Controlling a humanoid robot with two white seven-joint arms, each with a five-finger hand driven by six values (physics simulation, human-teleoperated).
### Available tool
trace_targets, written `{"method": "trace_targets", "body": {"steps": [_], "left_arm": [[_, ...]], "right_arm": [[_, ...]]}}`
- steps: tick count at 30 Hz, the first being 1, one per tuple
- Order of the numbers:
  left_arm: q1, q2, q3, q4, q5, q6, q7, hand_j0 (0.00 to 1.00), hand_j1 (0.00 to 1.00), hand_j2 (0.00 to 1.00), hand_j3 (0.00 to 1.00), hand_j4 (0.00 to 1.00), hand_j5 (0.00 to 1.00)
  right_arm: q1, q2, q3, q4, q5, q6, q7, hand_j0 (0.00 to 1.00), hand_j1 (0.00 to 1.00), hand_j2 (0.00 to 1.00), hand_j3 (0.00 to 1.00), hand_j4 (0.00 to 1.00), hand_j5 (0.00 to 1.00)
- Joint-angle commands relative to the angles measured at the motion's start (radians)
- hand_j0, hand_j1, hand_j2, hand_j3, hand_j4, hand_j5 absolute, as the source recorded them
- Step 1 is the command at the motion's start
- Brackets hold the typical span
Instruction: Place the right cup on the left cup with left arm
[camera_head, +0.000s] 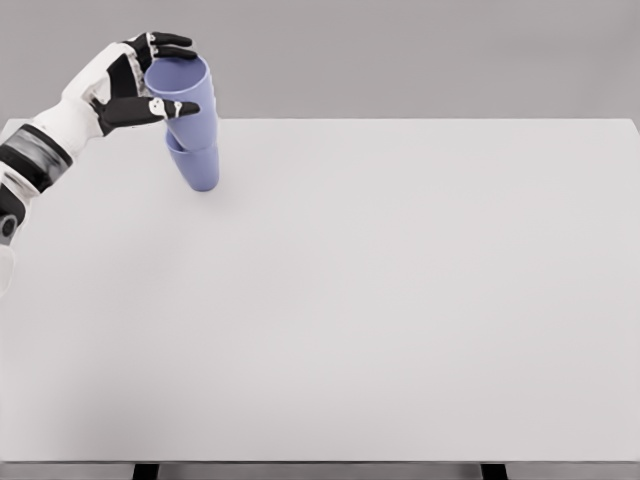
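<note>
Left robot hand (150, 85) around stacked cups (190, 125)

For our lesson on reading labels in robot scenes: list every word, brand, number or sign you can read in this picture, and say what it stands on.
None: no readable text appears anywhere in the head view.
Upper cup: plain blue, no print.
Lower cup: plain blue, no print.
Left hand: white and black shells, no lettering visible.
Table: bare white surface, no markings.

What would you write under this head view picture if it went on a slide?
The left hand holds a blue cup nested into a second blue cup on the white table.
</note>
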Motion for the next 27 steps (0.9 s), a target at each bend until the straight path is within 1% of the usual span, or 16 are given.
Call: {"method": "trace_targets", "body": {"steps": [1, 9, 17, 21, 23, 27], "left_arm": [[0.0, -0.013, -0.001, 0.036, 0.001, 0.0, 0.001, 0.67, 0.67, 0.67, 0.67, 0.67, 0.67], [-0.032, -0.017, -0.002, 0.089, 0.001, 0.02, 0.001, 0.67, 0.67, 0.67, 0.67, 0.67, 0.67], [-0.072, -0.043, -0.007, 0.149, -0.005, 0.02, 0.001, 0.67, 0.67, 0.67, 0.67, 0.67, 0.67], [-0.077, -0.045, -0.004, 0.16, -0.003, 0.02, 0.001, 0.67, 0.67, 0.67, 0.67, 0.67, 0.67], [-0.083, -0.059, -0.005, 0.166, -0.006, 0.02, 0.001, 0.67, 0.67, 0.67, 0.67, 0.67, 0.67], [-0.097, -0.072, -0.008, 0.195, -0.009, 0.02, 0.001, 0.67, 0.67, 0.67, 0.67, 0.67, 0.67]], "right_arm": [[0.0, 0.0, 0.0, 0.0, 0.0, 0.0, 0.0, 1.0, 1.0, 1.0, 1.0, 1.0, 1.0], [0.0, 0.0, 0.0, 0.0, 0.0, 0.0, 0.0, 1.0, 1.0, 1.0, 1.0, 1.0, 1.0], [0.0, 0.0, 0.0, 0.0, 0.0, 0.0, 0.0, 1.0, 1.0, 1.0, 1.0, 1.0, 1.0], [0.0, 0.0, 0.0, 0.0, 0.0, 0.0, 0.0, 1.0, 1.0, 1.0, 1.0, 1.0, 1.0], [0.0, 0.0, 0.0, 0.0, 0.0, 0.0, 0.0, 1.0, 1.0, 1.0, 1.0, 1.0, 1.0], [0.0, 0.0, 0.0, 0.0, 0.0, 0.0, 0.0, 1.0, 1.0, 1.0, 1.0, 1.0, 1.0]]}}
